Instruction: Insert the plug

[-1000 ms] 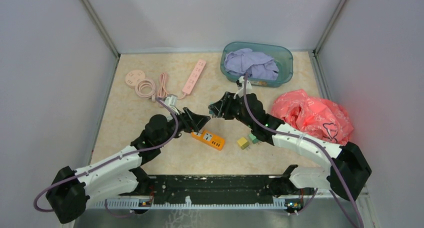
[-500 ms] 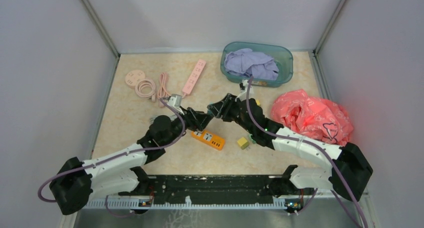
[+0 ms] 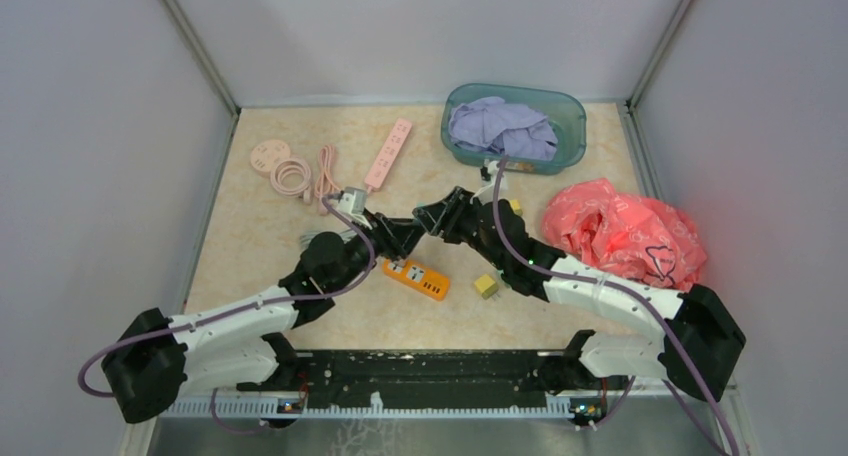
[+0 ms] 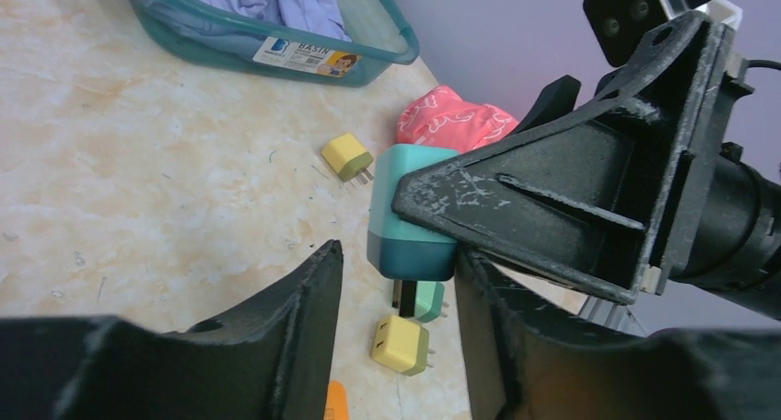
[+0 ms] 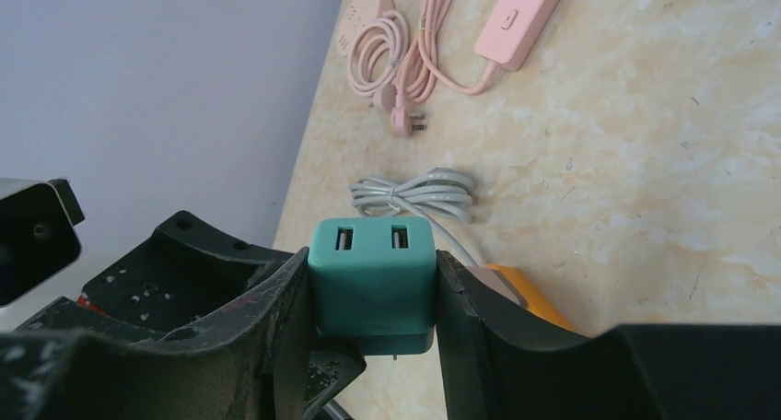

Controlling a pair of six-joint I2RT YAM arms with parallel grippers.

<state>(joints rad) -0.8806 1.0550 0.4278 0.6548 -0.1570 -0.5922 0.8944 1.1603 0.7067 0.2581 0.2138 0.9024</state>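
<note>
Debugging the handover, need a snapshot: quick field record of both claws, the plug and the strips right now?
right claw: shut on teal plug, held above the table
left claw: open, fingers on either side of the teal plug, gap on one side
orange strip: flat on the table below both claws, teal plug not inserted
yellow plug: loose on the table, right of the orange strip
pink strip: far side, away from both claws

The left hand (image 3: pixel 400 236), fingers apart, faces the clamped right hand (image 3: pixel 430 219).
</note>
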